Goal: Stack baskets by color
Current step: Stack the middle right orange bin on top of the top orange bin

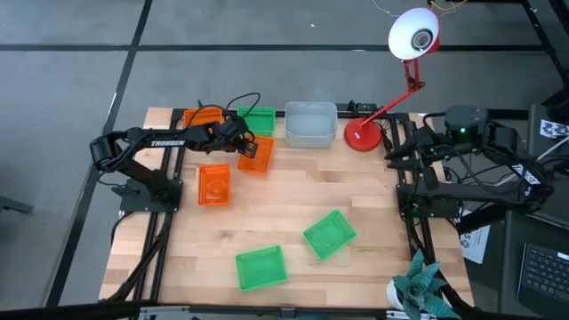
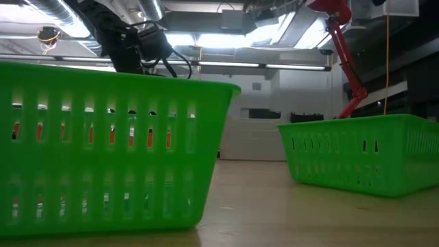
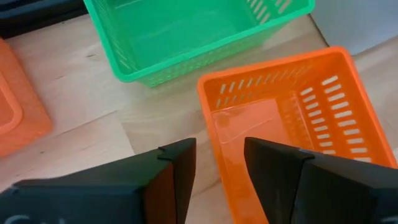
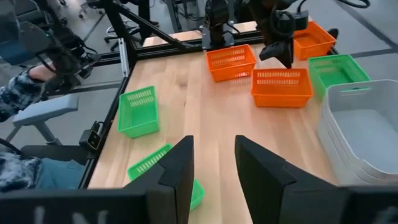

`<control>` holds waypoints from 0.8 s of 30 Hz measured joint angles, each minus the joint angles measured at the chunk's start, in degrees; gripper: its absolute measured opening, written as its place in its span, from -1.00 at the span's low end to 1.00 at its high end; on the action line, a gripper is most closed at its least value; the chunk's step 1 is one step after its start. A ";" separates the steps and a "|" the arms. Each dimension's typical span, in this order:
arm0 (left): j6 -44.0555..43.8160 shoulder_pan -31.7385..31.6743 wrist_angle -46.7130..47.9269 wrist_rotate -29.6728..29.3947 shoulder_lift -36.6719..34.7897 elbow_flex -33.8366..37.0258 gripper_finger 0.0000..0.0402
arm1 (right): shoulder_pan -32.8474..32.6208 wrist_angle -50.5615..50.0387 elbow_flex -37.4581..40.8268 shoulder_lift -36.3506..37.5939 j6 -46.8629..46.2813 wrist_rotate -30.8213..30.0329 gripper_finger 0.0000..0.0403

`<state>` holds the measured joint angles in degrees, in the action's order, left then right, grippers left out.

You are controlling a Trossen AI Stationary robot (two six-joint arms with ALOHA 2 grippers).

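Observation:
An orange basket [image 3: 292, 124] stands with its bottom on the table just in front of a green basket [image 3: 186, 37] at the far left. My left gripper [image 3: 219, 149] is open over the orange basket's side wall [image 3: 211, 118], one finger outside and one over the inside. From the high view, my left gripper [image 1: 247, 147] is at that basket [image 1: 258, 160]. Two more orange baskets [image 1: 206, 116] [image 1: 213, 185] lie nearby. Two green baskets [image 1: 329, 234] [image 1: 260, 267] sit toward the near edge. My right gripper [image 4: 211, 168] is open and raised at the table's right side.
Stacked grey-white baskets [image 1: 310, 123] stand at the far middle, beside the red lamp base [image 1: 363, 135]. A plant [image 1: 422, 284] sits at the near right corner. Bare wood lies in the table's middle [image 1: 293, 196]. A person's sleeve [image 4: 18, 93] shows beyond the table.

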<state>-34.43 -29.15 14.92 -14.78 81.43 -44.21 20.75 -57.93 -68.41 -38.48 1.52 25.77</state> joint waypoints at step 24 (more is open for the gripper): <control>1.92 4.22 -0.29 -0.33 8.48 -0.09 -0.44 | 0.00 1.58 2.36 0.44 0.17 0.94 -0.42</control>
<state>-32.51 -24.93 14.63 -15.11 89.91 -44.29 20.75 -56.36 -66.04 -38.04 1.69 26.71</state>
